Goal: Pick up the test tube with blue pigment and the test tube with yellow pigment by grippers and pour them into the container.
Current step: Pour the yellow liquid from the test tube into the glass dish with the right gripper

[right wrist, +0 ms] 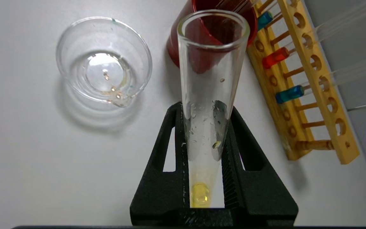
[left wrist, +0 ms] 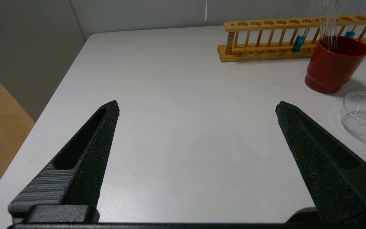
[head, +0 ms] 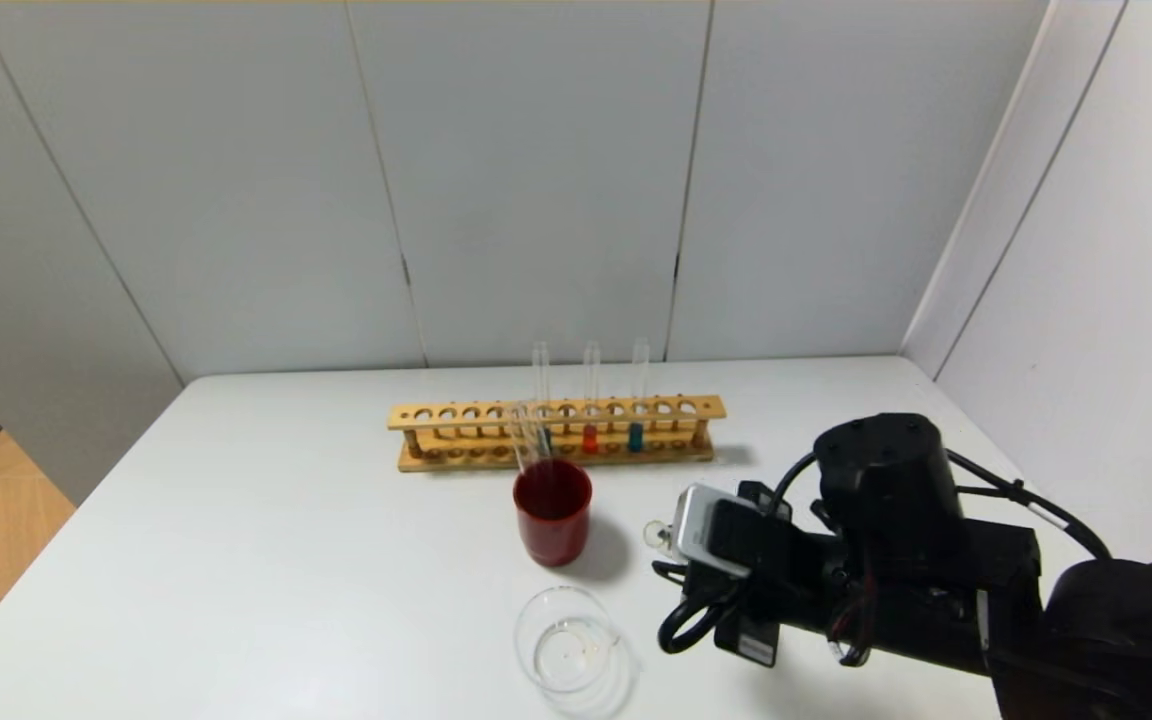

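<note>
My right gripper [right wrist: 206, 108] is shut on the test tube with yellow pigment [right wrist: 210, 79], which is tilted mouth up above the table. A little yellow liquid sits at its round bottom between the fingers, and its open mouth [head: 656, 533] points toward the red cup. The container [right wrist: 71, 41], a low clear glass dish, holds a few yellowish drops and stands apart from the tube; in the head view [head: 526, 620] it is front and left of my right gripper [head: 678, 565]. A test tube with blue pigment [head: 636, 436] stands in the wooden rack. My left gripper [left wrist: 198, 103] is open and empty over bare table.
The wooden rack [head: 456, 415] stands at the back of the white table, with an orange-red tube [head: 589, 438] and a second blue tube [left wrist: 298, 43]. A dark red cup [head: 553, 520] with empty clear tubes stands between rack and dish. Walls close the back and right.
</note>
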Motion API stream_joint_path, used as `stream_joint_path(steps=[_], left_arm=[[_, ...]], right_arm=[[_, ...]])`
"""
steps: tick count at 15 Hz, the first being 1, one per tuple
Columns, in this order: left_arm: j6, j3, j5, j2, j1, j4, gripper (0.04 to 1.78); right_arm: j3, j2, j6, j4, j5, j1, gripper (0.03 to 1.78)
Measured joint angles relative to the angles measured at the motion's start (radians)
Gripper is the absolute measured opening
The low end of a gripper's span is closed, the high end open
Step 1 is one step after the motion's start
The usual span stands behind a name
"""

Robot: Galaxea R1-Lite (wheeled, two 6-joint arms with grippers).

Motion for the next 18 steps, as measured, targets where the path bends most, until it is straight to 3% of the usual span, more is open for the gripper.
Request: stream_joint_path(steps=[3,5,8,12,15,18], left_arm=[[0.000,0.000,0.000,0.000,0.000,0.000,1.74],[0.000,0.000,0.000,0.000,0.000,0.000,1.74],[0.000,0.000,0.000,0.000,0.000,0.000,1.74],[0.000,0.000,0.000,0.000,0.000,0.000,1.74],[0.000,0.000,0.000,0.000,0.000,0.000,1.74],[0.000,0.000,0.000,0.000,0.000,0.000,1.74]], right_arm=[[-0.032,0.043,-0.121,0.022,-0.069,0.005,0.37],[-0.065,0.052,-0.208,0.100,-0.098,0.008,0.37],[-0.154,0.066,-0.239,0.204,-0.153,0.035,0.37],[-0.270,0.103,-0.266,0.332,-0.193,0.062,0.37],[-0.319,0.125,-0.342,0.412,-0.214,0.064,0.37],[-0.335,0.138,-0.411,0.426,-0.218,0.069,0.37]])
